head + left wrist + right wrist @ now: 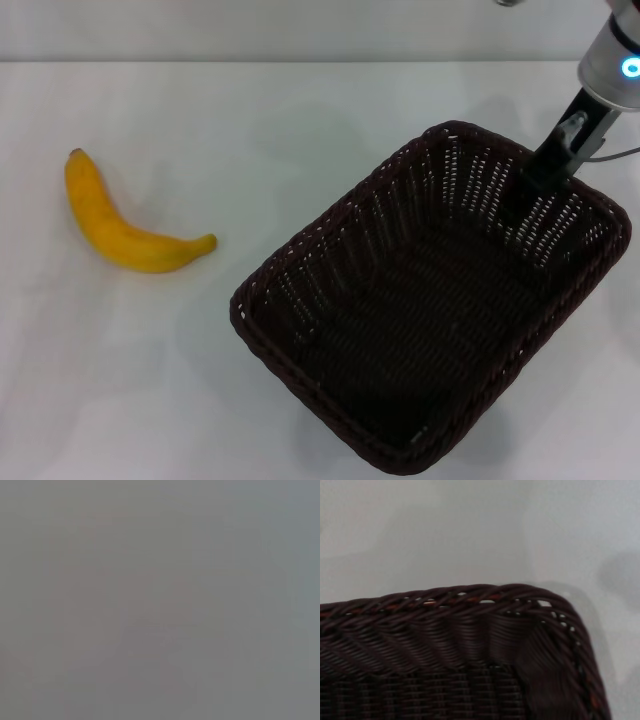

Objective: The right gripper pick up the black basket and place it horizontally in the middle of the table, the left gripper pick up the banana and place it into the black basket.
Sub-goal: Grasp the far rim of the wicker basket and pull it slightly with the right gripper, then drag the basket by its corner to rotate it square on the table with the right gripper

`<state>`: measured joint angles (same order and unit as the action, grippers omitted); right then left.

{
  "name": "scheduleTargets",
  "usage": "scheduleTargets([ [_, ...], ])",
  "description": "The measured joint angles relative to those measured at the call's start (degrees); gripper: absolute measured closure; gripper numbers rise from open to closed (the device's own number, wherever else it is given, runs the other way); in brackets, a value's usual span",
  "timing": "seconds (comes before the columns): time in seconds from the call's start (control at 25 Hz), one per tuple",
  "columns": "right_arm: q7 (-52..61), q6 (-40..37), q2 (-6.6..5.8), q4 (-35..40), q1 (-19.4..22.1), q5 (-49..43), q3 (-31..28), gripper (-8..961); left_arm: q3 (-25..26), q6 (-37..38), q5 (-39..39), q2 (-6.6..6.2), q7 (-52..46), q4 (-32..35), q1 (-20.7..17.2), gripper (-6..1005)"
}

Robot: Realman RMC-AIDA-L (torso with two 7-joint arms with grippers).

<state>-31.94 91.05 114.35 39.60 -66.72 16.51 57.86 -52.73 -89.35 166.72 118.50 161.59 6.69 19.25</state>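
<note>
While angled down from upper right, right gripper (pixel 532 185) reaches black basket (pixel 420 330) far rim; fingers' state unclear.

Bright, even light, faint shadows on the table (pixel 300 110); left wrist view a featureless grey blur.

The scene is viewed from above and in front by the head camera, the black basket (pixel 430 310) lying toward four o'clock on the table (pixel 150 380). One corner of the basket's rim (pixel 520 595) is seen very close by the right wrist camera, a part shared with the head view. Only a blank grey field is given by the left wrist camera.
</note>
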Motion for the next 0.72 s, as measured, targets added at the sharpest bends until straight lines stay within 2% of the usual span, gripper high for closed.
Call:
scheduleTargets([
  [0.08,0.2,0.1,0.11,-1.0,-0.7,0.0,-0.2,205,0.0,0.1,0.0,-0.33,-0.1,0.3,0.0,172],
  [0.2,0.9,0.5,0.12,-1.4,-1.4,0.2,-0.5,432,0.0,0.7,0.0,-0.79,-0.2,0.9,0.0,174],
  [0.48,6.0,1.0,-0.13,-0.7,-2.1,0.4,-0.6,569,0.9,1.1,0.0,-1.09,-0.3,3.6,-0.1,179],
  [0.72,16.0,0.9,-1.3,1.7,-0.4,0.1,-0.8,707,4.1,1.1,-0.1,-1.2,0.1,5.5,0.3,183],
])
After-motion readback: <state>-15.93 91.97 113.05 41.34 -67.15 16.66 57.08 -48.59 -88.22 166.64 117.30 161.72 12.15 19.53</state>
